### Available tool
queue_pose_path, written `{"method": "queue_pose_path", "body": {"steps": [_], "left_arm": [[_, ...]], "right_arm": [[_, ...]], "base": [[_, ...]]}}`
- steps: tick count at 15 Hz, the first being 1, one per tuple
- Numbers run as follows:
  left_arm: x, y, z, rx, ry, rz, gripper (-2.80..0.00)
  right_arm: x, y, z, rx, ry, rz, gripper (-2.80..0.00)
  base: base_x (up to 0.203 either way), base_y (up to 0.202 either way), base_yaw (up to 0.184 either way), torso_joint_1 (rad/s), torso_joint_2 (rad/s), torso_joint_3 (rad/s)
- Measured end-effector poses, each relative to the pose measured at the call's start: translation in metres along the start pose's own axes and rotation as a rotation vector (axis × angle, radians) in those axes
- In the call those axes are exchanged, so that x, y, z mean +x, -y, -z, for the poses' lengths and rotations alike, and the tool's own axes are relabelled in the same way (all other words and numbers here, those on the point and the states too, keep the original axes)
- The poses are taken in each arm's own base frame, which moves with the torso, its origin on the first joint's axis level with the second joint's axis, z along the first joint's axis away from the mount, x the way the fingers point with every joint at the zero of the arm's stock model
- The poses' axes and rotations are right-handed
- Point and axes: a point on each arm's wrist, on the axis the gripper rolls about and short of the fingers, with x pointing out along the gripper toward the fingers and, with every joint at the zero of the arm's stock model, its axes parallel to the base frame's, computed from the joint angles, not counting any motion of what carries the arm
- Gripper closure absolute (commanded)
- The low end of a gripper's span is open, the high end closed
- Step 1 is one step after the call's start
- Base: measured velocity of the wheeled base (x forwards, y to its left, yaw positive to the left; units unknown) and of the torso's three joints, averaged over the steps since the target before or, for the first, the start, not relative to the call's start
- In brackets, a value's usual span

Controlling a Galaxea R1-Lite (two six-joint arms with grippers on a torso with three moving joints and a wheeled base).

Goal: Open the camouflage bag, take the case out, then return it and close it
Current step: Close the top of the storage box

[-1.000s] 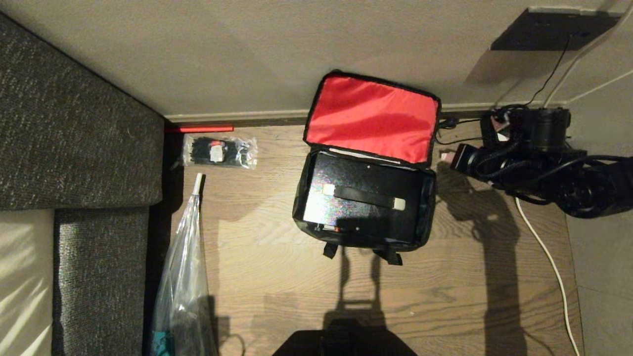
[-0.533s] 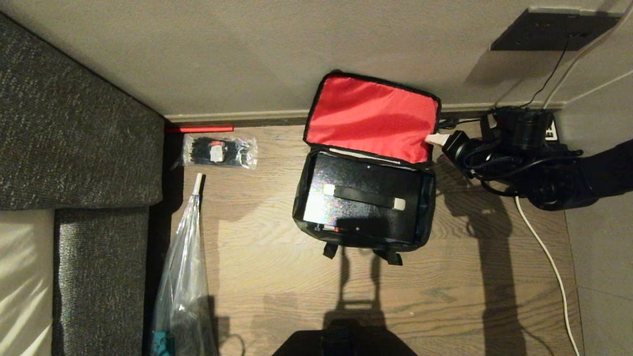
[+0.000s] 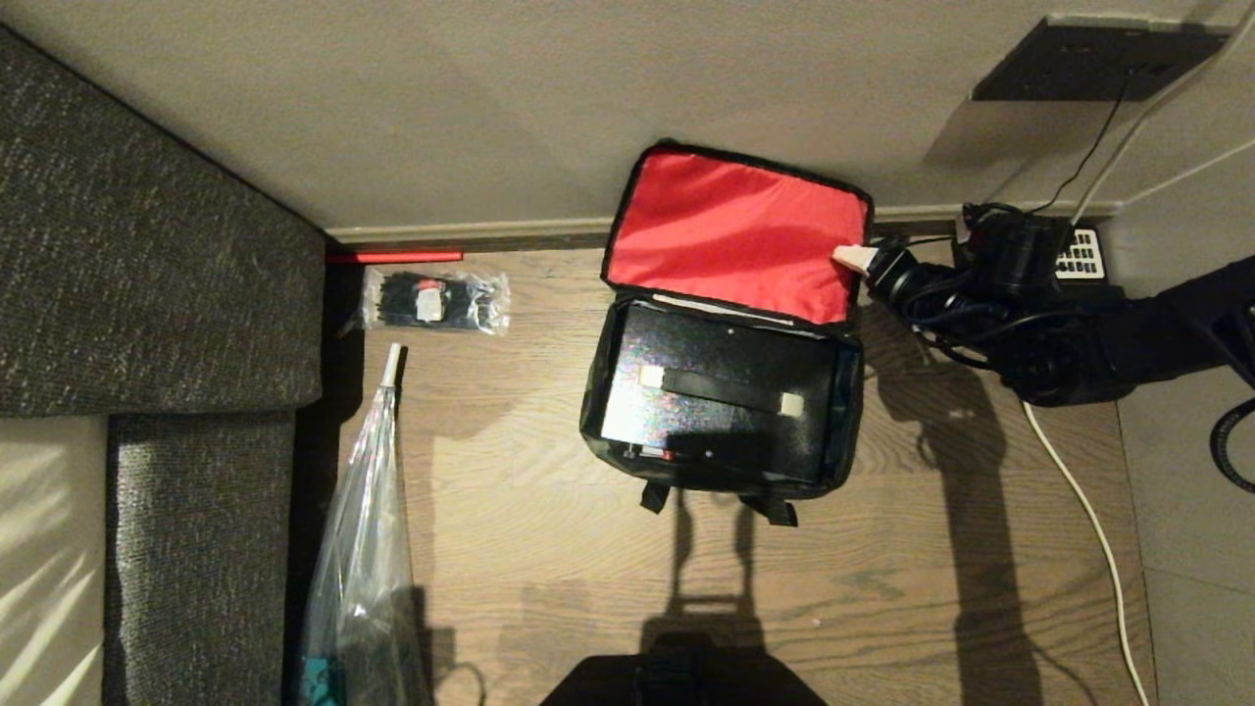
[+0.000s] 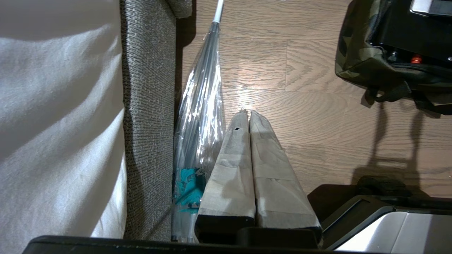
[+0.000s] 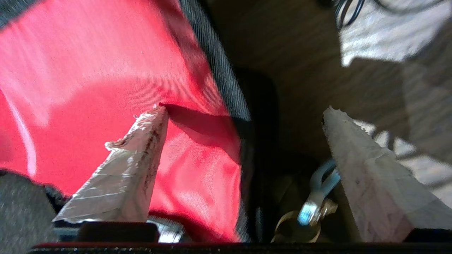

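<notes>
camouflage bag (image 3: pixel 721 392) sits on the wood floor (image 3: pixel 549 549) close to the wall, roughly centre of the head view, lid (image 3: pixel 737 233) flipped back and leaning against the baseboard so the red lining faces up. Body is box-shaped soft fabric, green/dark camo on the outer wall, black zipper trim round the rim, two short black strap tabs hanging off the near edge. Case (image 3: pixel 721 397) lies flat inside the bag, filling most of the compartment: black hard shell, black strap handle across the top with pale end pieces, small red knob on its near edge. Right gripper (image 5: pixel 243 116) is at the lid's right edge, fingers spread wide and released, one taped finger (image 5: pixel 141 141) over the red lining and the other off past the black trim, so the lid edge sits between them; whether either finger touches the fabric is unclear. Left gripper (image 4: pixel 249 114) is parked high near the sofa (image 3: pixel 147 245), taped fingers pressed together, empty, just beside a clear plastic bag (image 3: pixel 363 549). A small clear packet of black ties (image 3: pixel 436 299) lies by the baseboard, well left of the bag
</notes>
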Motion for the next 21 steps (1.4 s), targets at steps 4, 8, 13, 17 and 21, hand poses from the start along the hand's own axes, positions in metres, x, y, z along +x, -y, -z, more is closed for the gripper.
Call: {"method": "queue_pose_path", "body": {"steps": [4, 8, 13, 17, 21], "left_arm": [[0.0, 0.0, 0.0, 0.0, 0.0, 0.0, 0.0], [0.0, 0.0, 0.0, 0.0, 0.0, 0.0, 0.0], [0.0, 0.0, 0.0, 0.001, 0.0, 0.0, 0.0], [0.0, 0.0, 0.0, 0.001, 0.0, 0.0, 0.0], [0.0, 0.0, 0.0, 0.001, 0.0, 0.0, 0.0]], "right_arm": [[0.008, 0.004, -0.003, 0.0, 0.047, -0.029, -2.8], [0.011, 0.001, -0.009, 0.106, 0.067, -0.051, 0.0], [0.013, -0.001, -0.01, 0.123, 0.063, -0.076, 0.0], [0.013, 0.0, -0.008, 0.128, 0.052, -0.071, 0.0], [0.007, -0.003, -0.01, 0.122, 0.04, -0.075, 0.0]], "base": [[0.0, 0.0, 0.0, 0.0, 0.0, 0.0], [0.0, 0.0, 0.0, 0.0, 0.0, 0.0], [0.0, 0.0, 0.0, 0.0, 0.0, 0.0], [0.0, 0.0, 0.0, 0.0, 0.0, 0.0], [0.0, 0.0, 0.0, 0.0, 0.0, 0.0]]}}
